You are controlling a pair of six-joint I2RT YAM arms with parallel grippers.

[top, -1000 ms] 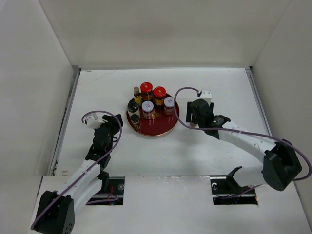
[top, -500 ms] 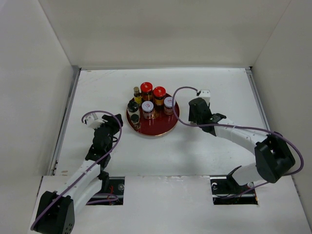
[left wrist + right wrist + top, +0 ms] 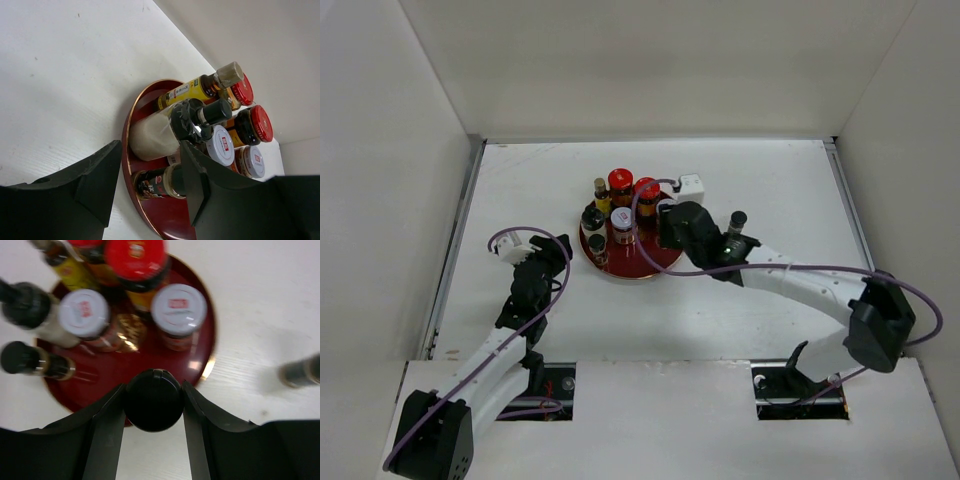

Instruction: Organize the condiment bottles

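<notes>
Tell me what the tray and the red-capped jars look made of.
Tray: glossy dark red, lacquer or plastic, going by its sharp highlights; which one is unclear. Red-capped jars: translucent amber bodies, probably glass; shiny caps, metal or plastic.

Black-capped bottle (image 3: 153,404) in right gripper (image 3: 153,390) is showing its cap only, body hidden; dark bottle (image 3: 301,371) is appearing blurred, cropped at right edge.
</notes>
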